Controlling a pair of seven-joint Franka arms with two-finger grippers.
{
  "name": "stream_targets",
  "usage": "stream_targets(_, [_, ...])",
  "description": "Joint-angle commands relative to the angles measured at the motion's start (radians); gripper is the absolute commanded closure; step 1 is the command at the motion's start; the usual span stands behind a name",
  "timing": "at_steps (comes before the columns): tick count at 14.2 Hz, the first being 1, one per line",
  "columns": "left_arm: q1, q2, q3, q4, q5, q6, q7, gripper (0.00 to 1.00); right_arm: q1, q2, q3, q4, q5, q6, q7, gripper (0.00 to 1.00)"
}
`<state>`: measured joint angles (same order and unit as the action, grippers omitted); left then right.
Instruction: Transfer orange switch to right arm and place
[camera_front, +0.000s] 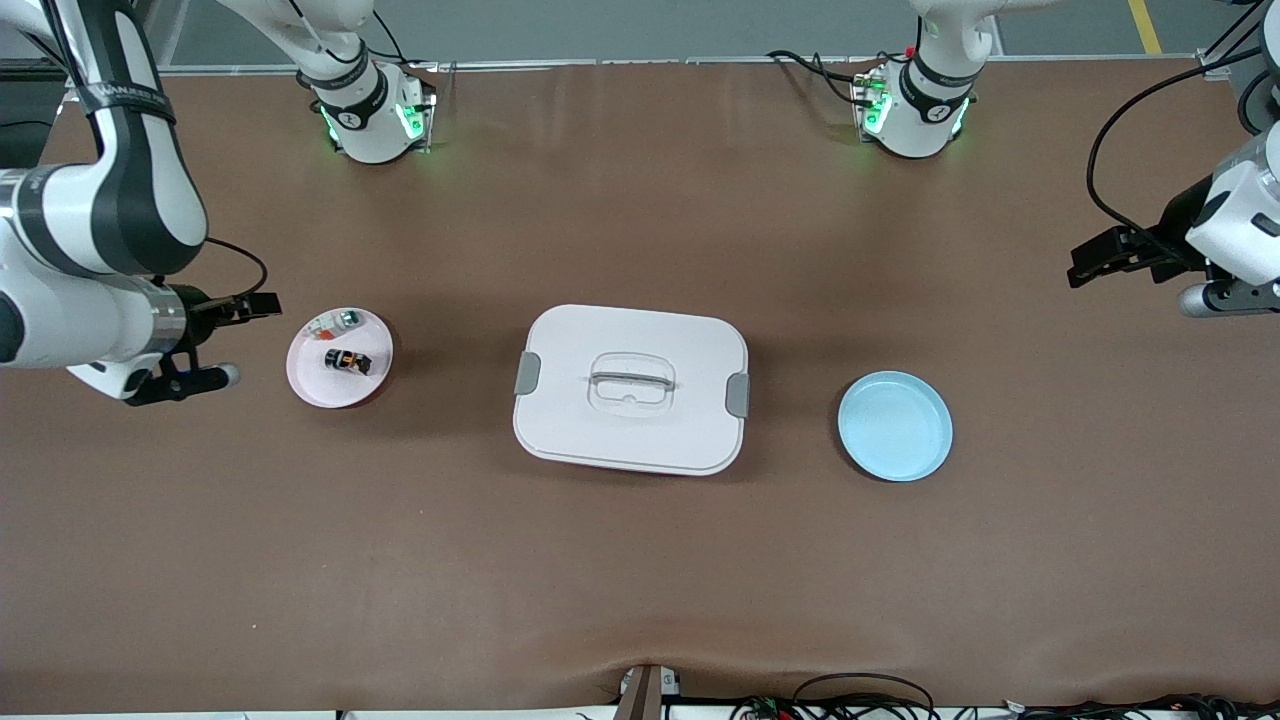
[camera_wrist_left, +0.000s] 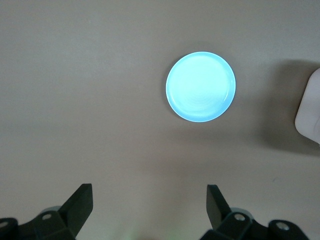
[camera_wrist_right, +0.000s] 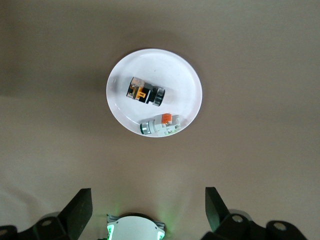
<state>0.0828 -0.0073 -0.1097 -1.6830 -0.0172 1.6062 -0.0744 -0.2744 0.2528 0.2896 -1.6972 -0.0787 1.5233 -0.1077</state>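
The orange switch (camera_front: 347, 361) lies on its side on a small white plate (camera_front: 310, 385) toward the right arm's end of the table. It also shows in the right wrist view (camera_wrist_right: 144, 92) on that plate (camera_wrist_right: 185, 85). My right gripper (camera_front: 235, 340) is open and empty, up in the air beside the plate; its jaws stand wide apart in the right wrist view (camera_wrist_right: 148, 195). My left gripper (camera_front: 1135, 283) is open and empty over the left arm's end of the table, and shows in the left wrist view (camera_wrist_left: 150, 192).
A small white part with orange and green bits (camera_front: 335, 322) shares the white plate (camera_wrist_right: 161, 124). A white lidded box (camera_front: 570, 420) sits mid-table. A light blue plate (camera_front: 895, 425) lies toward the left arm's end, also in the left wrist view (camera_wrist_left: 200, 86).
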Motion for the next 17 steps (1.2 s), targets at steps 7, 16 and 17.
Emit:
stream_targets(7, [-0.023, -0.005, 0.021, 0.000, 0.010, -0.011, -0.004, 0.00, -0.028, 0.069, 0.010, 0.278, -0.003, -0.212, 0.071, 0.00])
stream_targets(16, [-0.061, 0.001, 0.054, 0.000, 0.010, -0.011, -0.005, 0.00, -0.078, 0.063, 0.008, 0.366, 0.031, -0.386, 0.074, 0.00])
stream_targets(17, [-0.075, 0.000, 0.070, 0.000, 0.010, -0.011, -0.005, 0.00, -0.077, 0.063, 0.006, 0.367, 0.028, -0.402, 0.075, 0.00])
